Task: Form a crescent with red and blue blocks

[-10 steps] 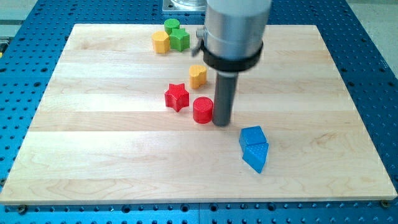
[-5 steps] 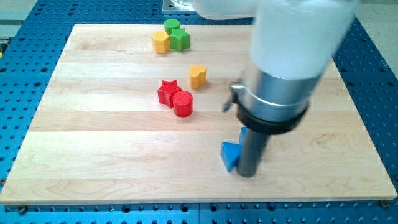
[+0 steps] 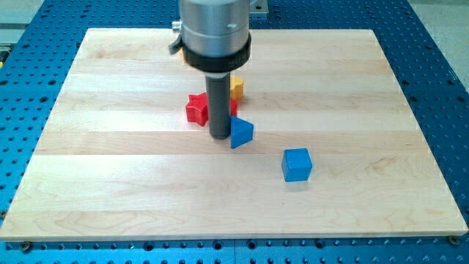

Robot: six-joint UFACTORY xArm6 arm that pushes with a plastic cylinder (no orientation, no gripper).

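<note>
My tip (image 3: pixel 219 136) stands near the middle of the wooden board (image 3: pixel 110 176). A blue triangular block (image 3: pixel 241 133) lies right against the tip on its right. A red star block (image 3: pixel 196 108) sits just up and left of the tip. The rod hides the red cylinder; only a red sliver (image 3: pixel 232 108) shows at its right edge. A blue cube (image 3: pixel 297 164) lies alone toward the view's bottom right, apart from the other blocks.
A yellow block (image 3: pixel 236 87) peeks out behind the rod, above the red blocks. The arm's wide grey body (image 3: pixel 215 29) covers the top middle of the board and hides whatever lies there.
The blue triangular block has moved up and left, away from the blue cube and next to the red blocks. My tip has swung from the lower right to beside the red blocks.
</note>
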